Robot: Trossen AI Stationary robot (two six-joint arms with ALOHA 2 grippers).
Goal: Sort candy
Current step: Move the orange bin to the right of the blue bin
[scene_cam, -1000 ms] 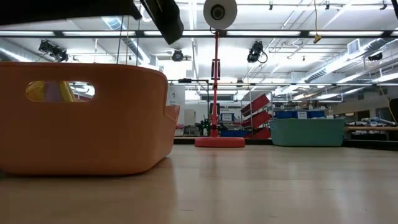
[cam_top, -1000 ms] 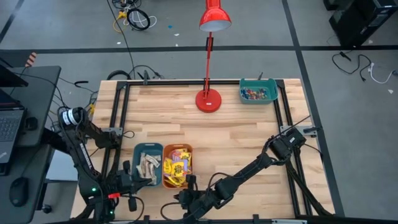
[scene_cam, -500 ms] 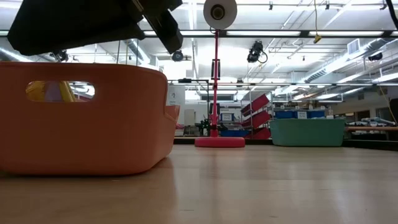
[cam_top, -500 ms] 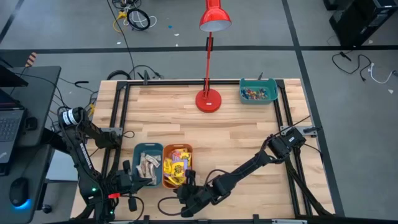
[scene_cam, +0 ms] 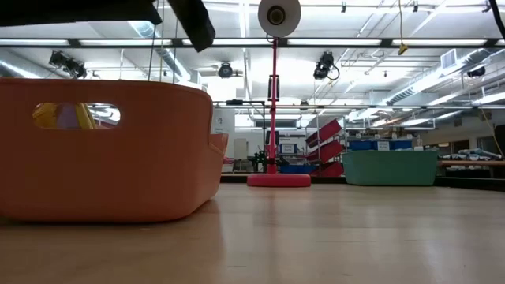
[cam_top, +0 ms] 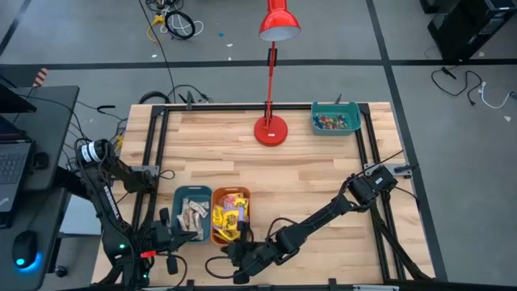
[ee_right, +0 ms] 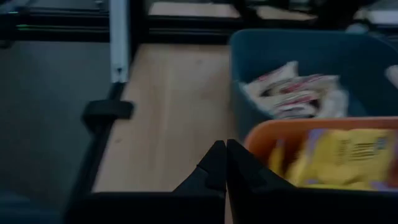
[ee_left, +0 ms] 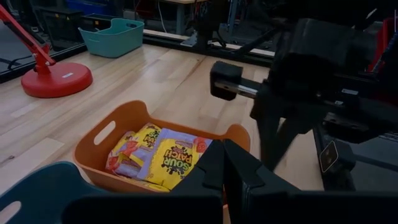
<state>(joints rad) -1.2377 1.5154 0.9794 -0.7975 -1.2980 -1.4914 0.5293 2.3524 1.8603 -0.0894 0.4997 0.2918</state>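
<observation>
The wooden table (cam_top: 307, 174) carries three bins, and their spacing reads as a sorting layout. At the near edge, toward the left corner, an orange bin (cam_top: 230, 217) and a dark teal bin (cam_top: 192, 215) stand touching side by side, within reach of both arms. A lighter teal bin (cam_top: 335, 120) sits alone at the far right corner, just beside a red desk lamp (cam_top: 271, 128) at the far edge.

The candy is split by kind: yellow sour-candy packets (ee_left: 169, 160) fill the orange bin, pale wrapped bars (ee_right: 292, 93) lie in the dark teal one, and small coloured pieces (cam_top: 334, 122) sit in the far bin. No loose candy shows on the boards, so the sorting looks largely done.

The right gripper (cam_top: 242, 257) hovers at the near edge beside the orange bin, fingers pressed together and empty. The left gripper (cam_top: 167, 235) waits at the near left corner, likewise closed on nothing.

Beyond the pale planks lies a grey floor with cables, a laptop desk at left, and a bright workshop hall behind.
</observation>
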